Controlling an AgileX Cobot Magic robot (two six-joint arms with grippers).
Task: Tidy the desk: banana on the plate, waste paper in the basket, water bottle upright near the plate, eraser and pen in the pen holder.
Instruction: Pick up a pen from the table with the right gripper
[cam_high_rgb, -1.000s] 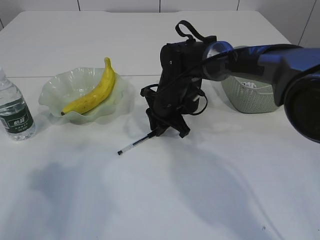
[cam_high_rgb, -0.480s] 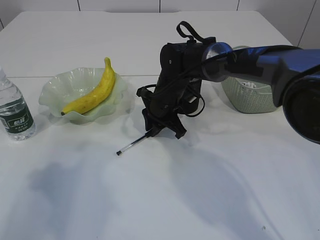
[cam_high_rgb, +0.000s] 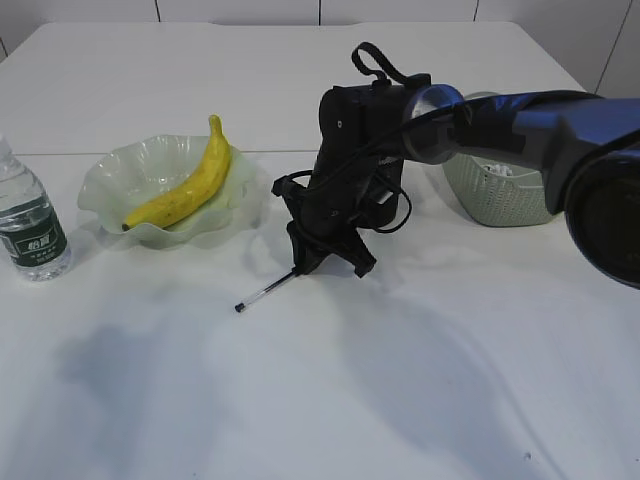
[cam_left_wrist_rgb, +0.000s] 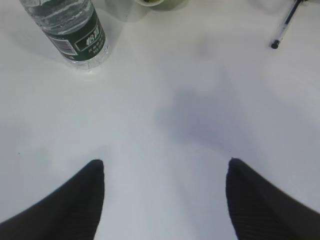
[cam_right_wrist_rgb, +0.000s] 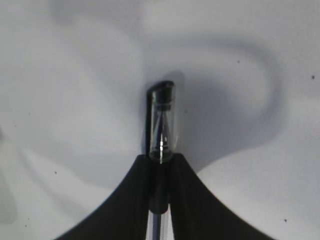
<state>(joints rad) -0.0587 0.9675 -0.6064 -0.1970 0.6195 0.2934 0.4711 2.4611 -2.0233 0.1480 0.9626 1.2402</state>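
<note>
right tool (cam_high_rgb: 322, 262) shifted slightly; clamps pen (cam_high_rgb: 264, 293)

You see the right arm (cam_high_rgb: 530, 125) as glossy dark navy tubing with a silver-grey joint ring, ending in a matte black wrist block with looped black cables and a strap on top. Right gripper (cam_high_rgb: 330, 262) fingers are black; left gripper (cam_left_wrist_rgb: 165, 170) fingers (cam_left_wrist_rgb: 75, 200) are black, finely ribbed.
</note>
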